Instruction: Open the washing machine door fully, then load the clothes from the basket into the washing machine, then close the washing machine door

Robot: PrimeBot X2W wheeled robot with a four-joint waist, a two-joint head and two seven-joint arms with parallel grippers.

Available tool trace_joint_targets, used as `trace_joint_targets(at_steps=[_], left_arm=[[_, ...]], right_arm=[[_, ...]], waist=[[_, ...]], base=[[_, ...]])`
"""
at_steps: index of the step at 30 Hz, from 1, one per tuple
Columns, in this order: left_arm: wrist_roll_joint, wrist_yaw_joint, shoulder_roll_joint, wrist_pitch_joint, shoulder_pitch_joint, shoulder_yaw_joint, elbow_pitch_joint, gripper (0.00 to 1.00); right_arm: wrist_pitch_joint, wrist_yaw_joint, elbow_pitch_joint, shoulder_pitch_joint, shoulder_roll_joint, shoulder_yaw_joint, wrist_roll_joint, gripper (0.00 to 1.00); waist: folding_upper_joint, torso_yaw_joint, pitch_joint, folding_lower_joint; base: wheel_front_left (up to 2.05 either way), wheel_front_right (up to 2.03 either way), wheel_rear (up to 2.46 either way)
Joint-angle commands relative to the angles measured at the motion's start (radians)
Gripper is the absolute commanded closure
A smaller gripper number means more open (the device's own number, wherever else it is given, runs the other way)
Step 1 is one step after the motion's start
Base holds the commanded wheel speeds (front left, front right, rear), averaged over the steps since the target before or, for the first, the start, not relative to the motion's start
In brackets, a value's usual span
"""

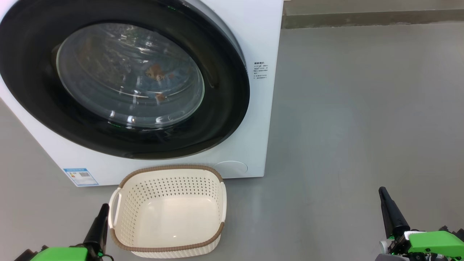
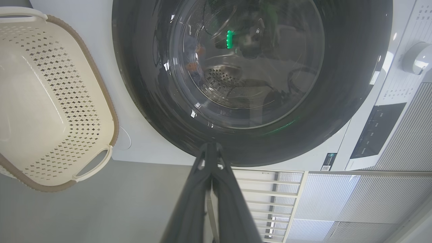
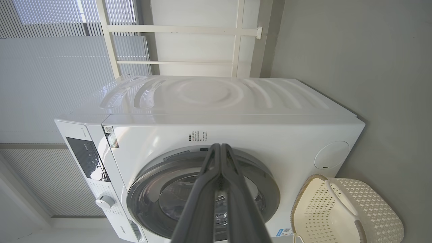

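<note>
Ahead of the left gripper and right gripper: the washing machine door sat flush on the washing machine, apparently closed.
Behind the glass: clothes showed in the drum.
Just right of the left gripper: the basket stood empty on the floor.
Gripper state: both had fingers pressed together, holding nothing.
Risk: the door might not have latched; a trapped hem could spring it open.

washing machine door shut across opening | basket on floor just before it | right side free
</note>
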Motion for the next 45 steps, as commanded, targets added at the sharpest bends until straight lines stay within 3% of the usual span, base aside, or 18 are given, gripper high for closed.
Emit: trace_joint_targets(at_steps=[1,45], left_arm=[[-0.008,-0.003,0.013,0.003,-0.042,0.035,-0.019,1.00],[-0.009,-0.003,0.013,0.003,-0.042,0.035,-0.019,1.00]], right_arm=[[0.008,-0.001,-0.031,-0.045,-0.004,0.022,0.004,1.00],[0.008,-0.001,-0.031,-0.045,-0.004,0.022,0.004,1.00]], waist=[[0.0000,0.000,0.000,0.0000],[0.0000,0.000,0.000,0.0000]], base=[[0.00,0.00,0.00],[0.00,0.00,0.00]])
